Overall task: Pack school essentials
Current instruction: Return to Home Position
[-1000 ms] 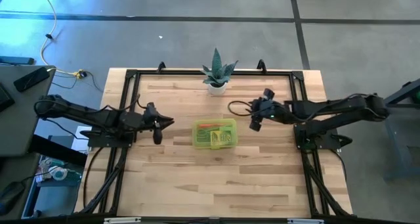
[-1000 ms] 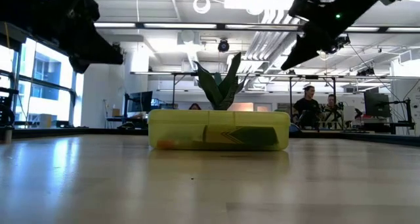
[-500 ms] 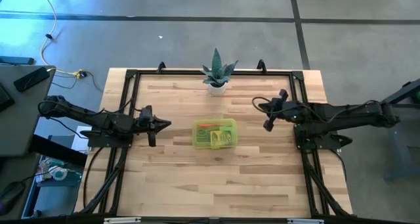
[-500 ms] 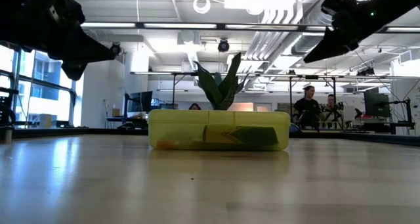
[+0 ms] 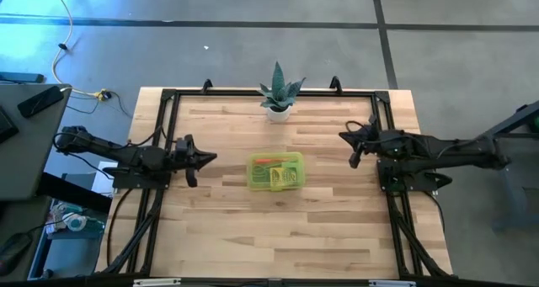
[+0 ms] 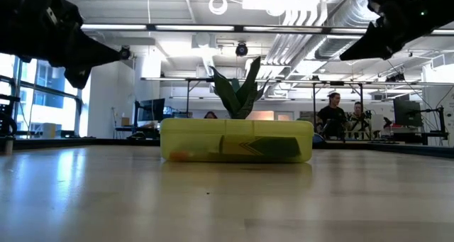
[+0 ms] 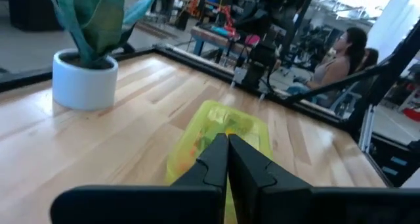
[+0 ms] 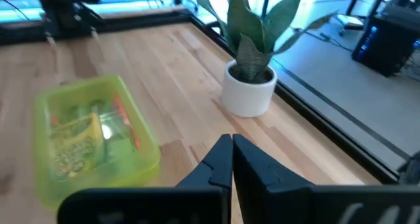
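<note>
A translucent yellow-green case [image 5: 275,171] lies flat on its underside in the middle of the table, closed, with a crayon box, an orange pen and other stationery showing through it [image 8: 92,138]. My left gripper [image 5: 211,158] hovers shut above the table left of the case, its fingertips [image 7: 227,142] pointing at it. My right gripper [image 5: 344,135] hovers shut to the right of the case, nearer the far edge, with its fingers together [image 8: 231,145]. In the low view the case [image 6: 236,141] stands alone with both arms high above the table.
A spiky green plant in a white pot [image 5: 278,98] stands at the far edge behind the case. A black frame [image 5: 168,102] runs around the tabletop. Bare wood spreads toward the near edge. People sit in the room beyond [image 6: 333,114].
My right gripper has drawn back from beside the case toward the table's right edge and risen. My left gripper has pulled back slightly toward the left edge. The case has stayed where it was.
</note>
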